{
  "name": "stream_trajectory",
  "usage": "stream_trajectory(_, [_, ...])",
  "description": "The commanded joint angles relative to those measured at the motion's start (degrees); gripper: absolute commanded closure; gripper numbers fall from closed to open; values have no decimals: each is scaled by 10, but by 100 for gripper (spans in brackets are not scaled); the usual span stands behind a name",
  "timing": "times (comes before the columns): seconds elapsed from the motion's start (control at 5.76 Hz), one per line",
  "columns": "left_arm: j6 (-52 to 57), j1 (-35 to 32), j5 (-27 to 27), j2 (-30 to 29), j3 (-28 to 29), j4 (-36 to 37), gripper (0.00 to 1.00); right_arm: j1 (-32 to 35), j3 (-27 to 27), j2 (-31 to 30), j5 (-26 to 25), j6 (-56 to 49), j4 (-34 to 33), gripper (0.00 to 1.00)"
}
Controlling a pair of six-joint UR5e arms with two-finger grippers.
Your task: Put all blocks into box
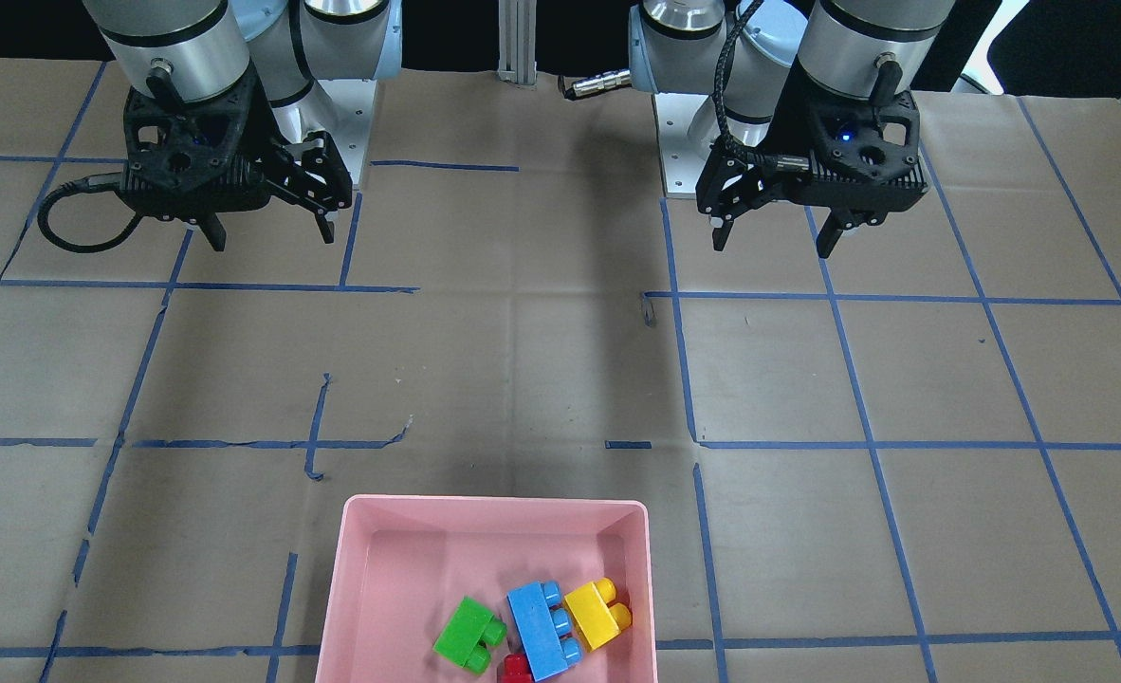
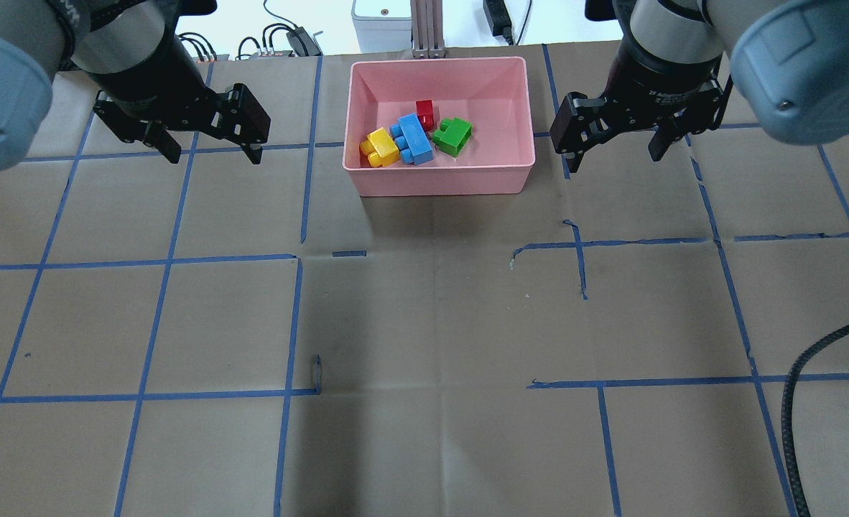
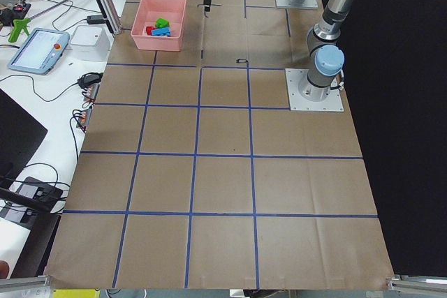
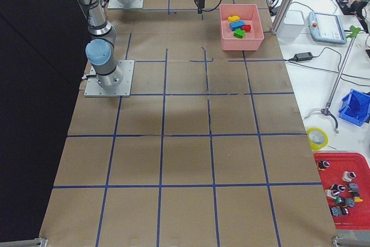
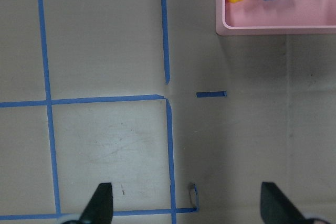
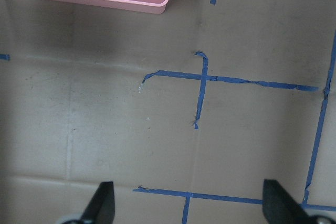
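Matt, creased brown paper covers the worktop [image 2: 424, 323], gridded with blue tape [image 2: 166, 262]. Box [image 2: 439, 179]: smooth pink plastic, faint sheen. Blocks [image 2: 414, 140]: glossy moulded plastic. Fingers [image 2: 251, 128]: matt black. Arm joints [image 1: 172, 38]: satin silver metal.

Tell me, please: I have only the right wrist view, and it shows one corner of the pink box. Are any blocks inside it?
Observer: Yes, four lie inside the box: a green block, a red block, a blue block and a yellow block.
Operator: Do they stand apart?
Observer: Not all: the yellow block lies against the blue block.
Operator: And the left gripper?
Observer: The left gripper hangs open and empty, above the table beside the box.
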Motion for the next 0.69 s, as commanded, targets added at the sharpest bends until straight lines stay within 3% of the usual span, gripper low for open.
stream_trajectory(0.0, [-2,-3,3,2,0,0,0,0,1,-5,0,0,6,0])
stream_trajectory(0.52, [-4,-4,5,2,0,8,0,0,3,-6,1,0,22,0])
